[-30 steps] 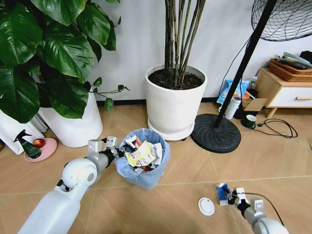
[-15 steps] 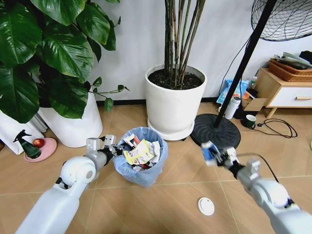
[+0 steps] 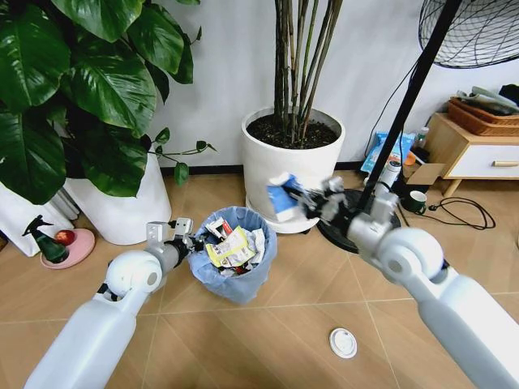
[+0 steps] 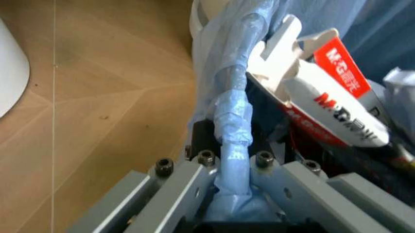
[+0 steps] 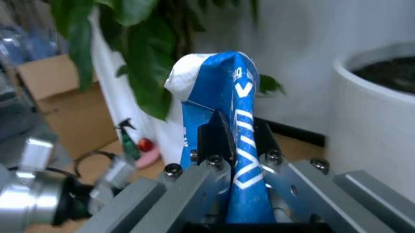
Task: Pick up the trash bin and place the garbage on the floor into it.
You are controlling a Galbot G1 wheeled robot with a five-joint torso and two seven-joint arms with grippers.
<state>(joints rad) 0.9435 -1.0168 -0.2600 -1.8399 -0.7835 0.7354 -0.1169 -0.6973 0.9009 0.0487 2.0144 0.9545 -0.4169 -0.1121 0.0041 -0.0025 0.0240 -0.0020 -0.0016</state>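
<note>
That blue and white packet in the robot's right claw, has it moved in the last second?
Yes. The blue-white packet, held in the right end effector, has risen from the floor near the white lid to beside the big white plant pot, to the right of the trash bin.

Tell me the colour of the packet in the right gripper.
Blue with white markings; the packet shows best in the right wrist view.

"M&G" on red-white packet (image 4: 337, 104)

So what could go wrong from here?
The bin is heaped with litter, so the packet in the right gripper might slide off the pile onto the floor. The left gripper pinches only the bag-lined rim, which could slip. A lid remains.
</note>
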